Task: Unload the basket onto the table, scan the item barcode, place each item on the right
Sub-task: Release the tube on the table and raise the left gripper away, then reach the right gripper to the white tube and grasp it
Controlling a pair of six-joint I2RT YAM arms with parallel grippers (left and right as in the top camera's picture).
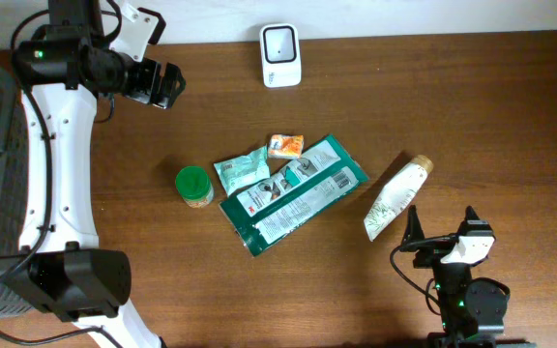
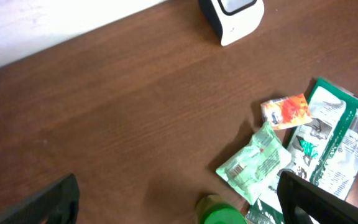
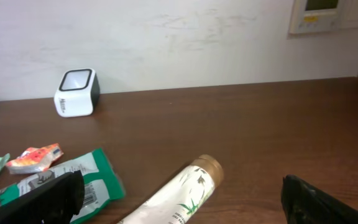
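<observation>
Overhead shows me the brown table (image 1: 472, 116) with every candidate item lying loose on it, and I cannot tell which one is meant for scanning. The largest is the long green packet (image 1: 293, 193) at mid-table. It lies flat with its long axis on a diagonal, from near-left up to far-right, printed side up. A striped block that looks like a barcode sits near its far-right end. Next in size is the white tube (image 1: 395, 200) with a leaf print, well to the right of the packet and apart from it. It lies on much the same diagonal, with its tan cap pointing far-right and its flat end pointing near-left. The white scanner (image 1: 280, 55) stands at the far edge against the wall, its dark-rimmed window facing up and toward the near side. Only bare wood lies between it and the heap. My left gripper (image 1: 170, 87) hangs over the far-left part of the table, jaws spread wide and empty, well apart from everything. My right gripper (image 1: 413, 232) hangs well above the table at the near-right with jaws wide and empty, just short of the tube's flat end. The pale green pouch (image 1: 241, 172) overlaps the packet's left part. The jar (image 1: 193, 186) stands upright with its green lid up, just left of the pouch. The orange sachet (image 1: 285, 146) lies at the packet's far edge, touching or nearly so.
</observation>
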